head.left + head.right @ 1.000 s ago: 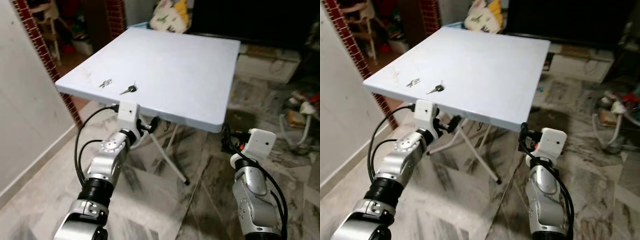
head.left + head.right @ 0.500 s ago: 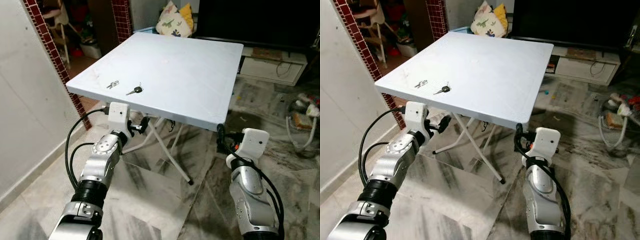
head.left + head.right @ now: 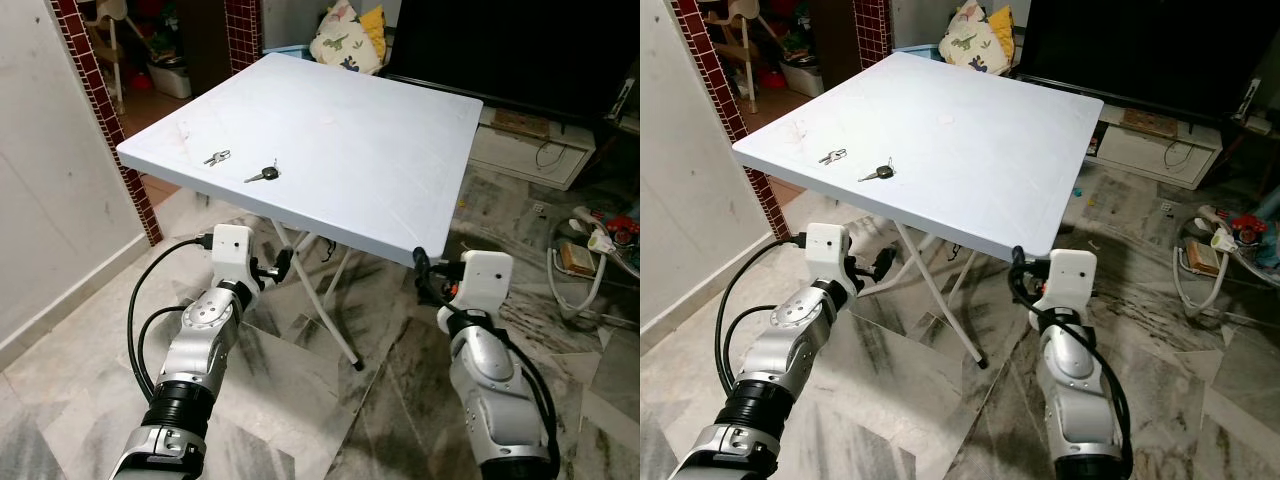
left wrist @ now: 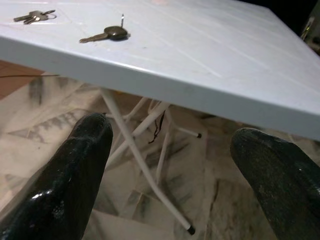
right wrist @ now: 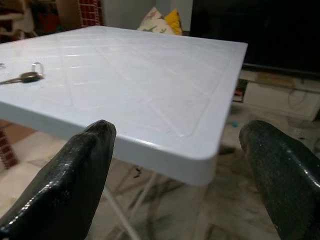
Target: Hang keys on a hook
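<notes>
Since the earlier frames the whole scene has hardly shifted: the white surface [image 3: 330, 130] still sits in about the same place in the frame and both arms show below its near edge. The keys have not moved on it.

Two key items lie near the surface's left corner, in the upper left of the frame: one small silver bunch [image 3: 216, 157] and one single dark-headed key [image 3: 264, 174] just right of it, apart. The single key's long axis runs left to right, head at the right, blade pointing left.

The left gripper [image 4: 185, 150] hangs below the near edge, jaws spread wide, holding nothing. The right gripper [image 5: 185, 150] faces the surface's right corner, jaws likewise spread and empty.
</notes>
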Motion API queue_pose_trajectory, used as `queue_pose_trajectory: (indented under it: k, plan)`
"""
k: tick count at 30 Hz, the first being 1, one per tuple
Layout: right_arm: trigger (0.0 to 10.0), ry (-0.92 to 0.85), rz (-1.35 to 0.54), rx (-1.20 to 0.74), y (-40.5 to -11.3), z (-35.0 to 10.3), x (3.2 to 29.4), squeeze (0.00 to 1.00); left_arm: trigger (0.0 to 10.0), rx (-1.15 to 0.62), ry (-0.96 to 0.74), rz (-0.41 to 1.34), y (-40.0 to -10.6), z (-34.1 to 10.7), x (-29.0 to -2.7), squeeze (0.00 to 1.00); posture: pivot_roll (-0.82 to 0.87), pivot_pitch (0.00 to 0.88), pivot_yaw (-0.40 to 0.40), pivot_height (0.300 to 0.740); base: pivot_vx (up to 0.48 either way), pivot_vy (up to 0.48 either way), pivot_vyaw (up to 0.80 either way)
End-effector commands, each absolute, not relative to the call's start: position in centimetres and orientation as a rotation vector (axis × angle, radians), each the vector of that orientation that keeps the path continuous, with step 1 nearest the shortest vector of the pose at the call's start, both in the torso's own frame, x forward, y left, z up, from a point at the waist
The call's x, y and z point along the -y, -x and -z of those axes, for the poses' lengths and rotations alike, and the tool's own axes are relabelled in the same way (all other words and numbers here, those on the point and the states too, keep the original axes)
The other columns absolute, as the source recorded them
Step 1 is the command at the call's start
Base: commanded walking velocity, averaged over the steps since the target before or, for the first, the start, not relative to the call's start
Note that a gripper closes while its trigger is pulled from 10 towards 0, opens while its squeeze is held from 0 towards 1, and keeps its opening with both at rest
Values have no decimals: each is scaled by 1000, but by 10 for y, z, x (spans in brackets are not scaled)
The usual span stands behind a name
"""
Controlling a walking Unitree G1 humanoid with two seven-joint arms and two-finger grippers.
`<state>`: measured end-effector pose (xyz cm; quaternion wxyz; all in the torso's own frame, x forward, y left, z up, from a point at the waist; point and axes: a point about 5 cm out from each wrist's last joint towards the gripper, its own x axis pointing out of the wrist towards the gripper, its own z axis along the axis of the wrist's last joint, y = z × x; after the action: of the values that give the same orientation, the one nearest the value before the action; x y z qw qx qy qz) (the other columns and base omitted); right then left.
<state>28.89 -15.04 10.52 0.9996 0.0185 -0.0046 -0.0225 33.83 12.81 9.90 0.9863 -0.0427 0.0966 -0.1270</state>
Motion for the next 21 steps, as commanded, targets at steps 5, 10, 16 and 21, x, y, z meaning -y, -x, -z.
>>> queue_pose_trajectory:
  k: [5, 10, 16, 21]
  plan:
    - [10000, -44, 74, -28, -279, -91, 161, 0, 10000, -250, 52, 259, -329, -81, -134, 0, 93, 0, -19, 740, 0, 0, 0]
    - [10000, -10, 55, -59, -260, -83, 173, 0, 10000, -310, 44, 230, -308, -58, -147, 0, 83, 0, -38, 740, 0, 0, 0]
    - [10000, 2, 69, -44, -261, -86, 179, 0, 10000, -257, 36, 249, -300, -62, -141, 0, 88, 0, -47, 740, 0, 0, 0]
    - [10000, 7, 66, -3, -269, -96, 176, 0, 10000, -211, 32, 279, -300, -70, -131, 0, 102, 0, -46, 740, 0, 0, 0]
